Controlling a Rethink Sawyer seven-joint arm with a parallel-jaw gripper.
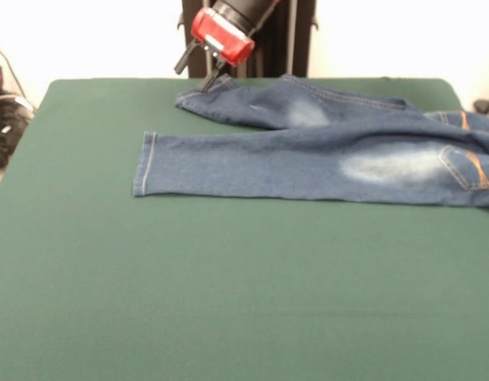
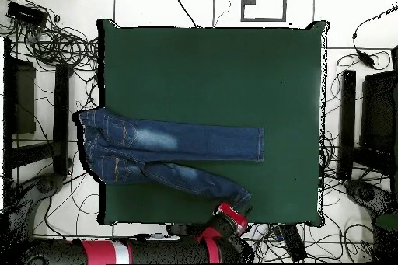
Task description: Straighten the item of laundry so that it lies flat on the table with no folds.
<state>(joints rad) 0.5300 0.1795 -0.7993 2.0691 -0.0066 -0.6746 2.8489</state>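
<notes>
On the table, the item of laundry lies along the side nearest the robot's pedestal, which is the far side in the front view. It is a small pair of blue denim jeans with orange stitching and faded whitish patches. The waist end hangs past one side edge of the green cloth, as the overhead view shows.

One leg lies straight and flat across the table, its hem squared off and well inside the table's border. The other leg angles away from it toward the robot's edge, and its cuff ends close to that edge. The two legs touch near the seat and spread apart toward the hems.

The gripper, with its red housing, is tilted and set right at the cuff of the angled leg. Its dark tips touch or nearly touch the denim. The fingers are apart, not clamped on the fabric, as the front view shows.

Cables lie on the floor around the table.
</notes>
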